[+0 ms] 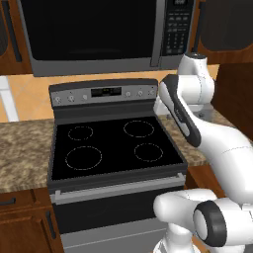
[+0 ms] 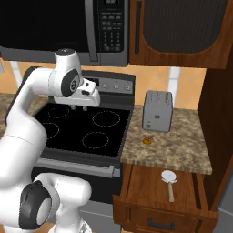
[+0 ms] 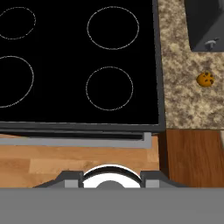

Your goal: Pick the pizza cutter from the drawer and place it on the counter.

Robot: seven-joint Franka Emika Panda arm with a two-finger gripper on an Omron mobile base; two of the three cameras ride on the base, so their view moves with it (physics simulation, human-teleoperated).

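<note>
Wooden-handled, the pizza cutter [image 2: 169, 180] is seen lying in the open drawer [image 2: 150, 184], below the counter [image 2: 182, 145]; the gripper's [image 2: 78, 108] jaws are open.

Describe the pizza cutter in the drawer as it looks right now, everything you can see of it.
The pizza cutter is a small tool with a pale round disc blade and a short, light wooden handle. It lies flat on the plain wood floor of the open drawer, blade toward the counter edge, handle pointing out toward the drawer front. Nothing else touches it; the claw hangs well away, over the stovetop.
</note>
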